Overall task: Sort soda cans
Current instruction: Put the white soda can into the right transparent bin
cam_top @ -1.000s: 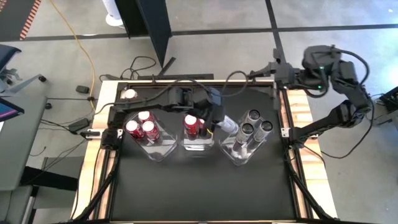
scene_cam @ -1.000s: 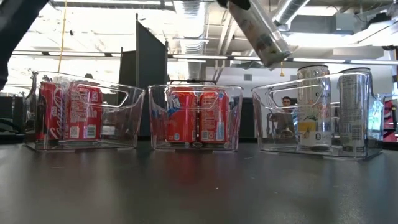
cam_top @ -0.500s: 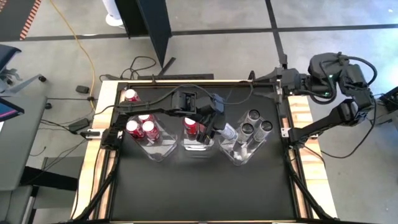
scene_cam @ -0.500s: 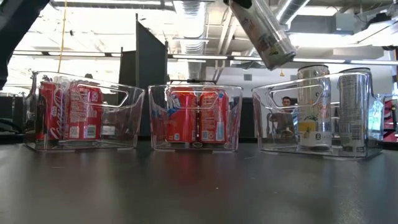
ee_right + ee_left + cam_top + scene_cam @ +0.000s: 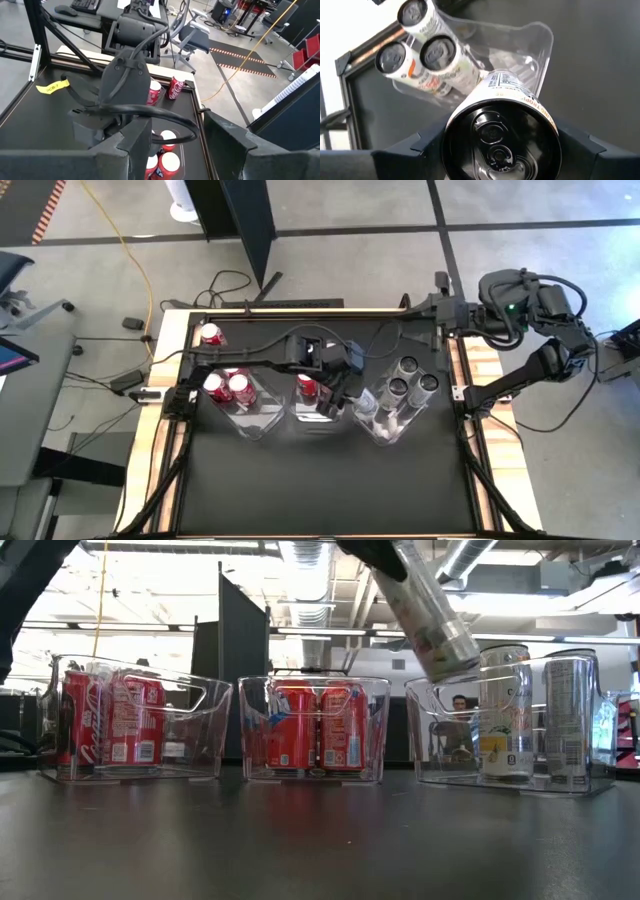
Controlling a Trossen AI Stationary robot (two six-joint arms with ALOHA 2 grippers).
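High view places the black table [image 5: 320, 490] with three clear bins in a row across its middle: the left bin [image 5: 262, 423] holds red cans [image 5: 228, 387], the middle bin [image 5: 318, 416] holds two more red cans [image 5: 309, 387], and the right bin [image 5: 392, 430], at about three o'clock of table centre, holds three silver cans [image 5: 407, 380] standing upright. The left gripper [image 5: 352, 392] is clamped on a fourth silver can [image 5: 366, 401], tilted, and against half a second ago it has come down and toward three o'clock, from above the gap between middle and right bins to the right bin's near rim. I judge the drop into the silver bin imminent, with the can needing to be righted first. The right gripper [image 5: 440, 306] waits at the table's one o'clock edge, fingers spread and empty, shifted slightly inward from its earlier pose. One loose red can [image 5: 210, 335] stands at the ten o'clock corner, unsorted. Low view alone shows the carried can's lower end dipping level with the bin's top edge; left wrist view alone shows its dark top and the free space beside the three standing cans. Right wrist view seems to show a second red can beside the corner one, which the high view does not resolve.
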